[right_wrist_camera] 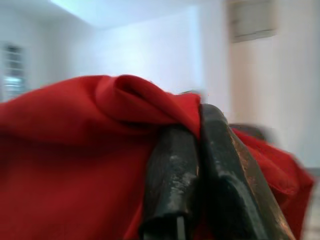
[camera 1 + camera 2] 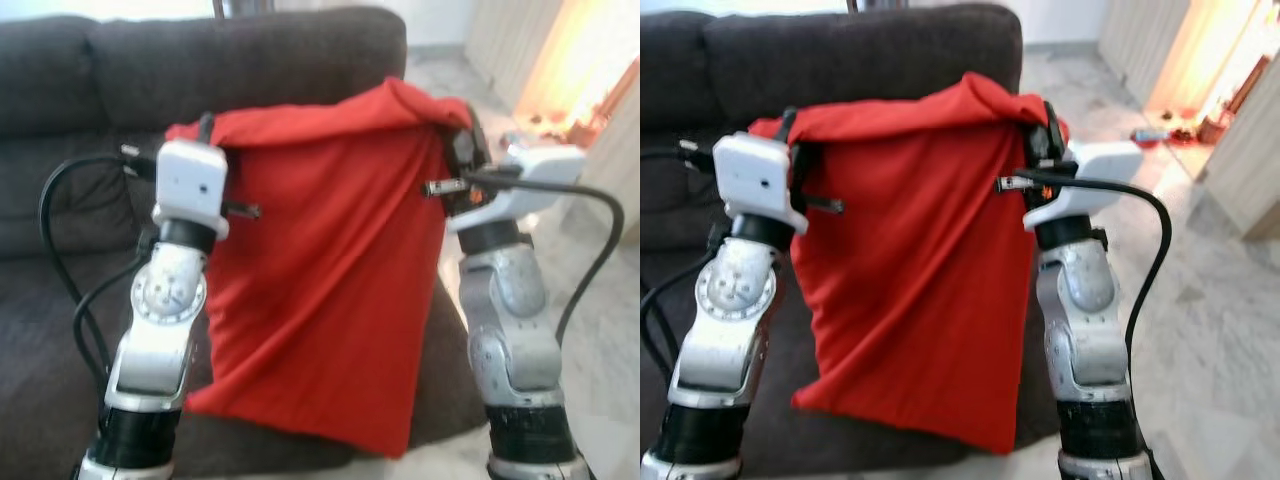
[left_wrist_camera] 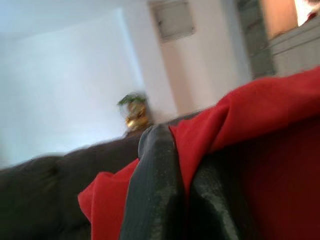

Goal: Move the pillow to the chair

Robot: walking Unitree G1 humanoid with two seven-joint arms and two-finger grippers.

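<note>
The red pillow (image 2: pixel 330 270) is being held up in front of the robot by its top edge, clear of the dark grey sofa (image 2: pixel 90 80) behind it. One upper corner is being pinched by the left gripper (image 2: pixel 207 128), the other by the right gripper (image 2: pixel 462 135), so the cushion is being hung between the two arms with its long axis running downward and its lower end dangling near the sofa seat. In the left wrist view the black fingers (image 3: pixel 152 195) are being pressed together on a fold of red cloth; in the right wrist view the fingers (image 1: pixel 172 180) are likewise being closed on a bunched corner. The cover is being seen as soft, matte woven fabric, slack and creased, with the top edge rolled over into a thick fold. The filling is judged to be thin, since the shape is being flattened. No chair is being made out; pale marble floor (image 2: pixel 1220 330) is being shown to the robot's right, so a turn is judged necessary.
</note>
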